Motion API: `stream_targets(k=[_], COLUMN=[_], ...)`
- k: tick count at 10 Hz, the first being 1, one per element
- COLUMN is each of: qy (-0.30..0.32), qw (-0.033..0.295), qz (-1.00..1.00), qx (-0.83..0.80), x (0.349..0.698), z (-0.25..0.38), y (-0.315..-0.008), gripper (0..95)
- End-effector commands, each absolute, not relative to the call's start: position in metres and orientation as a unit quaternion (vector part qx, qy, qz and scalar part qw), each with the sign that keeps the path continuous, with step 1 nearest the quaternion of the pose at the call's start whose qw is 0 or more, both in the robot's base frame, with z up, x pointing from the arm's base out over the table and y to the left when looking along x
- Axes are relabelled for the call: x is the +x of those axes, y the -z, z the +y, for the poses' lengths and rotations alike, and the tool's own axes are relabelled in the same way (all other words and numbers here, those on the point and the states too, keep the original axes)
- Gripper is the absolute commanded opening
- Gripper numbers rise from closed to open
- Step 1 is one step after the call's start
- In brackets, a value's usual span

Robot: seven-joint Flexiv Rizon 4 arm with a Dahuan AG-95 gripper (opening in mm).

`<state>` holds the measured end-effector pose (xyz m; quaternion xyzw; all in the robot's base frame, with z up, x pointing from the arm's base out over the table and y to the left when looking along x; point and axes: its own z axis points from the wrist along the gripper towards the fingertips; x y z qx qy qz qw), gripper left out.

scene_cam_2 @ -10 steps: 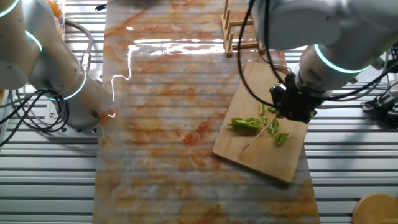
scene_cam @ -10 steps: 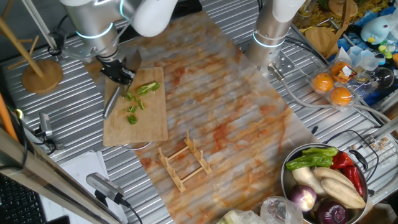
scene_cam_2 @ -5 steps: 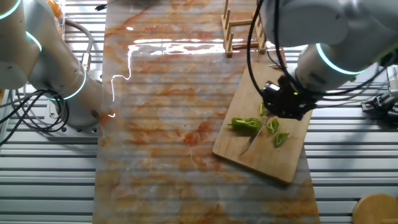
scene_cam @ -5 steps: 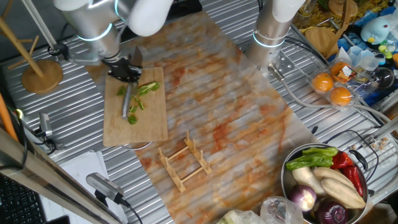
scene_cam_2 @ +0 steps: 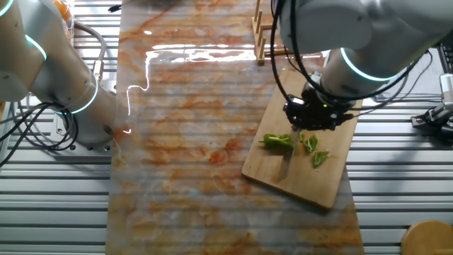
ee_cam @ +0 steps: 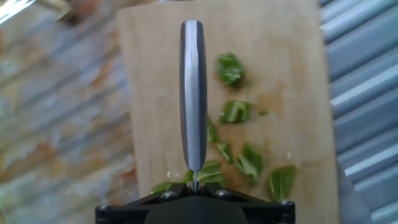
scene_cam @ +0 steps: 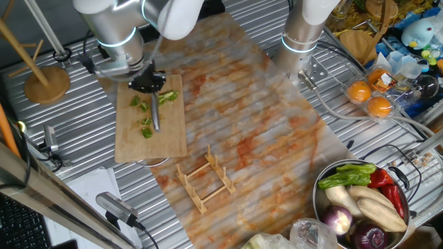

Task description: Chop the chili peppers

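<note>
At the far left of one fixed view we see a round wooden stand (scene_cam: 47, 83) on the ribbed metal table (scene_cam: 83, 173), then the pale rectangular wooden board (scene_cam: 166, 135) with its smooth grain. On it lie the chili peppers (scene_cam: 147, 124), glossy bright green: several small chunks scattered down the board and a longer uncut piece (scene_cam: 166, 97) near its top edge. The black gripper (scene_cam: 147, 83) is clenched on a knife (scene_cam: 156, 117), whose slim grey steel handle points down the board, between the chunks and the longer piece. In the hand view the handle (ee_cam: 193, 99) runs straight away from us, with the chunks (ee_cam: 235, 112) to its right and bits of pepper at its base. In the other fixed view the knife (scene_cam_2: 287, 164) lies just beside the longer piece (scene_cam_2: 277, 142), with two chunks (scene_cam_2: 316, 152) on its far side. Right of the board the marbled orange and white mat (scene_cam: 256, 124) has a soft, wrinkled sheen, and a small slatted wooden rack (scene_cam: 205, 178) stands on it. Further right sit the second arm's base (scene_cam: 304, 34), oranges (scene_cam: 370, 97) in a clear tray, and a steel bowl (scene_cam: 320, 200) of mixed vegetables. Against the frame a second ago, the gripper has shifted right along the board's top edge, and the handle, then slanting off the left edge, now lies over the board's middle.
</note>
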<state>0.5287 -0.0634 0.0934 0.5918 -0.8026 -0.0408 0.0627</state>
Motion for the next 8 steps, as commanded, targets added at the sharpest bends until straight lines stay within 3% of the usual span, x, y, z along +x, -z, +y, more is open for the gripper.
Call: stream_targets(k=[1,8], qy=[0.04,0.021], qw=[0.058,0.053], qz=[-0.765,-0.75], qx=[0.64,0.659], x=[0.526,0.518], z=[-0.059,-0.065], y=[-0.087,-0.065], gripper=[0.0,0.0])
